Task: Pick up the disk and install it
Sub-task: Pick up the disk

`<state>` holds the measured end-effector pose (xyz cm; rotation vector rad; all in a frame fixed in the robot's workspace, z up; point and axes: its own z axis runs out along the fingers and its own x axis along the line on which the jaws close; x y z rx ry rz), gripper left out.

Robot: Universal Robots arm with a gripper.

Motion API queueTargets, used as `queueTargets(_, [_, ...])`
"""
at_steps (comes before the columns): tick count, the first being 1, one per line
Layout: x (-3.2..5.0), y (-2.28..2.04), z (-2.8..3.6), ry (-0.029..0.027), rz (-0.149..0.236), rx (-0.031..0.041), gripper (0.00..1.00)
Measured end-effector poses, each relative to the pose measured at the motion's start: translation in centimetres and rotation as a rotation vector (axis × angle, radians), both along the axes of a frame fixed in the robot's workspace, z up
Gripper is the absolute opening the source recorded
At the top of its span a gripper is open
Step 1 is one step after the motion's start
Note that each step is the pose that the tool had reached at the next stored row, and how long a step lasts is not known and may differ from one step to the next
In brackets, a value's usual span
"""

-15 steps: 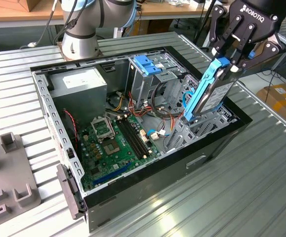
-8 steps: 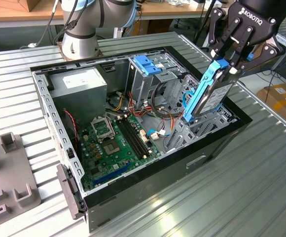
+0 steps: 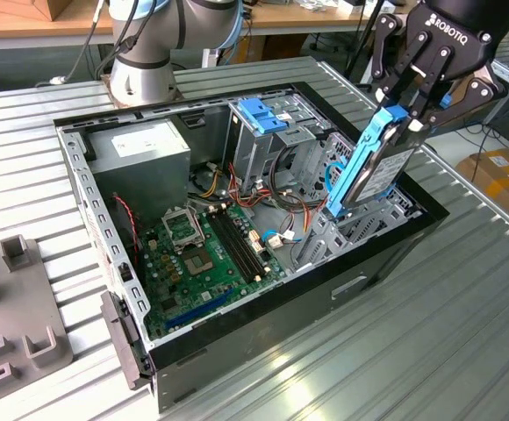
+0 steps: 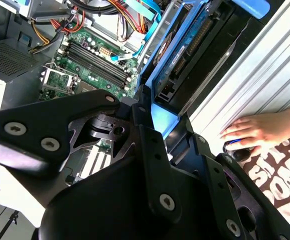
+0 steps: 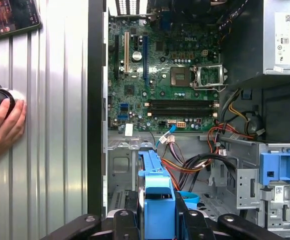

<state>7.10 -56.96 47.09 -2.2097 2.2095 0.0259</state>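
The disk [image 3: 383, 171] is held at its upper end by the gripper [image 3: 405, 112], whose fingers are pressed against the two sides of the blue caddy [image 3: 353, 171]. It is carried on edge and tilted, hanging directly below the fingers. Its lower end is sunk into the open computer case [image 3: 373, 263] at the corner closest to the gripper; whether that end touches the metal bay there cannot be told. In the first wrist view the caddy is seen clamped between the black finger links. The motherboard [image 5: 165, 75] is laid out farther from the gripper, beyond a bundle of red, yellow and black wires [image 5: 195, 162]. A fixed blue bracket [image 3: 259, 114] is seen atop the metal cage [image 3: 303, 140], off to one side of the gripper and apart from the disk. A person's hand [image 4: 257, 131] is laid on the ribbed metal table [image 3: 430, 351] outside the case, near the gripper
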Motion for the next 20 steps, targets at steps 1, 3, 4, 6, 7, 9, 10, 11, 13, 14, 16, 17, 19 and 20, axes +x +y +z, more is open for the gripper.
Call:
queueTargets(1, [0.00, 0.00, -0.03, 0.0000, 0.000, -0.0001, 0.37])
queueTargets(3, [0.00, 0.00, -0.05, 0.0000, 0.000, -0.0001, 0.37])
queueTargets(4, [0.00, 0.00, -0.06, 0.0000, 0.000, -0.0001, 0.37])
queueTargets(6, [0.00, 0.00, -0.27, 0.0000, 0.000, 0.0000, 0.37])
queueTargets(7, [0.00, 0.00, -0.29, 0.0000, 0.000, -0.0001, 0.37])
queueTargets(9, [0.00, 0.00, -0.32, 0.0000, -0.003, 0.0000, 0.37])
queueTargets(10, [0.00, 0.00, -0.33, 0.0000, -0.006, 0.0001, 0.37])
queueTargets(11, [0.00, 0.00, -0.33, 0.0000, -0.007, 0.0000, 0.37])
queueTargets(13, [0.00, 0.00, -0.35, 0.0000, -0.007, 0.0000, 0.37])
queueTargets(14, [0.00, 0.00, -0.47, 0.0000, -0.007, 0.0001, 0.37])
queueTargets(16, [0.00, 0.00, -0.47, 0.0000, -0.007, 0.0000, 0.37])
queueTargets(17, [0.00, 0.00, -0.55, 0.0000, -0.007, 0.0001, 0.37])
queueTargets(19, [0.00, 0.00, -0.57, 0.0000, -0.007, 0.0002, 0.37])
queueTargets(20, [0.00, 0.00, -0.58, 0.0000, -0.007, 0.0003, 0.37])
